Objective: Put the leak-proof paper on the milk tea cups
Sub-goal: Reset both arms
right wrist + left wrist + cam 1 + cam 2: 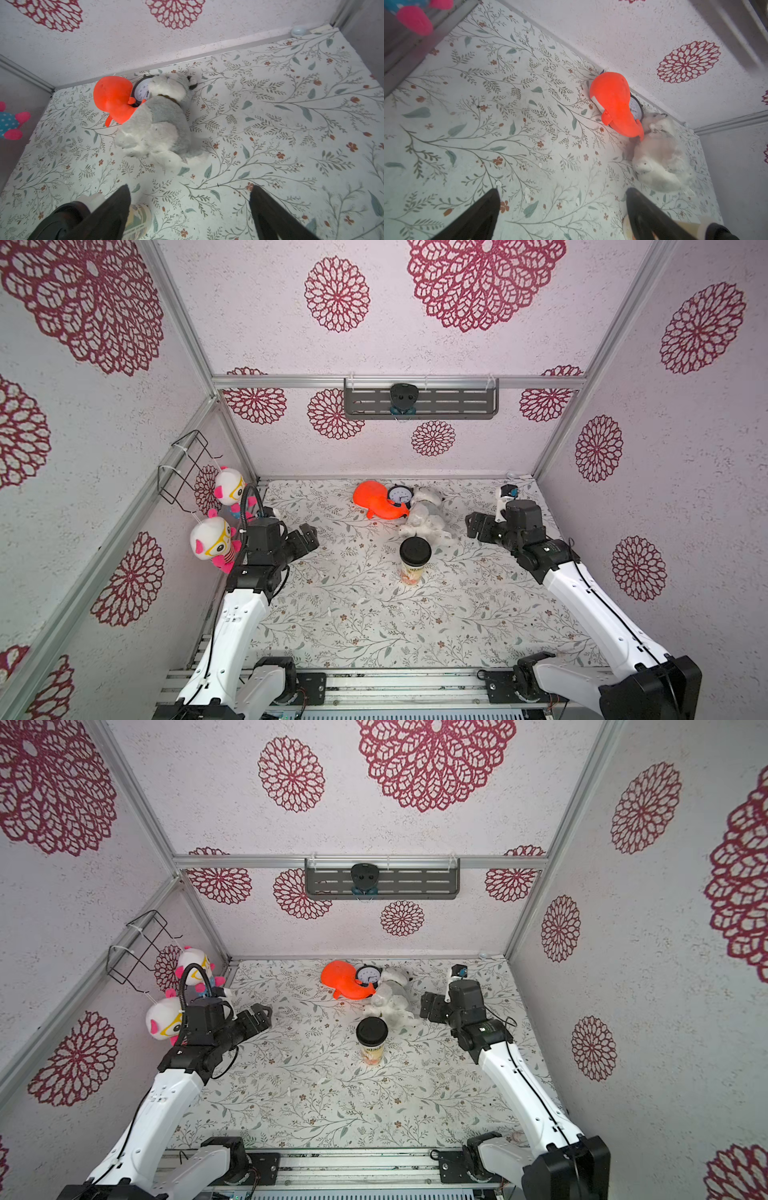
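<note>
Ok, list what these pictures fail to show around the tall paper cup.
- Thin leak-proof paper: seen in no view; the black round plastic lid on the tall cream paper cup hides any beneath.
- Cup's print, left wrist view: cut off by the edge, behind the left gripper.
- Small round clock dial: partly covered by the orange plush toy; too small to read.

Twin overhead views onto the table [353, 614]; low wrist views sharing the orange plush [612, 99].
</note>
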`<state>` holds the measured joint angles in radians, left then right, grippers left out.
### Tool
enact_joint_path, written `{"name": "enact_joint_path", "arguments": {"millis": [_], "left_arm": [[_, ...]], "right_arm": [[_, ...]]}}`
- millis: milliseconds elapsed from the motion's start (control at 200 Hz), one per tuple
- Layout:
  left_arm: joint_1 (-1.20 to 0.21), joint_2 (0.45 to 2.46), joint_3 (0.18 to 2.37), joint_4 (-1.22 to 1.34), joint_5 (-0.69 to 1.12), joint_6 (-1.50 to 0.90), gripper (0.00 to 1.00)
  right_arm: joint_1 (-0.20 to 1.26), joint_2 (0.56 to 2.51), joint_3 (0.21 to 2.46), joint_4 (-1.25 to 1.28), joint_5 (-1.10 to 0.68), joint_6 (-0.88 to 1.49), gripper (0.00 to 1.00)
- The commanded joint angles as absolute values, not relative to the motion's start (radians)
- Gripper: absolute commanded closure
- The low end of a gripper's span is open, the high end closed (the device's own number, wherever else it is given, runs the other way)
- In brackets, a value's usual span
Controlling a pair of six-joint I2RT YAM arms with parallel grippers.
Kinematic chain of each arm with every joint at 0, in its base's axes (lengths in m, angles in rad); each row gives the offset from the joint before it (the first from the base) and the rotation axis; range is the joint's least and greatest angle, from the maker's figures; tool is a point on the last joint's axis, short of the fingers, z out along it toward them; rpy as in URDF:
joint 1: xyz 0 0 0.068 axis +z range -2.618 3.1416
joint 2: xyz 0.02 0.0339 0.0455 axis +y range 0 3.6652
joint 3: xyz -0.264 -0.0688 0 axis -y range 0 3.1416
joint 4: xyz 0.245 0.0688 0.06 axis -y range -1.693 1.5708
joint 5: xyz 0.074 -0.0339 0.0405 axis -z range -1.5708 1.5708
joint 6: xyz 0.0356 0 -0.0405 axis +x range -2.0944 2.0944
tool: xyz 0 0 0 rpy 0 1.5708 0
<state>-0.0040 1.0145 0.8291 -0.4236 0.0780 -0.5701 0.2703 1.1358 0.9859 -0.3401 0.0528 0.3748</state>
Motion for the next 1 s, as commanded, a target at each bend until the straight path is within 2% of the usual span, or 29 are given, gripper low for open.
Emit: {"name": "enact_joint_path", "arguments": {"millis": [0, 135, 220, 445, 660, 710, 790, 866, 996], "left_arm": [[0.009, 1.028, 0.81, -0.353, -0.04, -0.512, 0.03], [0.015, 1.07, 0.777, -0.313, -0.159, -0.454, 0.03], [0.017, 1.092, 0.738, -0.248, -0.243, -0.425, 0.03], [0.019, 1.203, 0.604, 0.126, -0.329, -0.197, 0.03], [0.073, 1.424, 0.515, 0.566, -0.171, -0.112, 0.03], [0.084, 1.451, 0.565, 0.484, -0.112, -0.102, 0.03], [0.096, 1.495, 0.539, 0.605, -0.033, -0.035, 0.03], [0.172, 1.51, 0.491, 0.709, 0.024, -0.114, 0.03], [0.197, 1.574, 0.391, 0.974, 0.171, -0.107, 0.02]], "right_arm": [[0.197, 1.111, 0.916, -0.277, 0.071, 0.349, 0.08], [0.133, 1.12, 0.792, -0.177, 0.179, 0.322, 0.02], [0.118, 1.121, 0.714, -0.08, 0.257, 0.287, 0.01], [0.081, 1.226, 0.586, 0.209, 0.323, 0.217, 0.01], [0.065, 1.375, 0.44, 0.642, 0.334, 0.151, 0.01], [0.058, 1.408, 0.404, 0.75, 0.322, 0.139, 0.01], [0.052, 1.444, 0.427, 0.752, 0.297, 0.099, 0.01], [0.052, 1.456, 0.428, 0.786, 0.286, 0.052, 0.01], [0.027, 1.5, 0.301, 1.073, 0.206, 0.024, 0.01]]}}
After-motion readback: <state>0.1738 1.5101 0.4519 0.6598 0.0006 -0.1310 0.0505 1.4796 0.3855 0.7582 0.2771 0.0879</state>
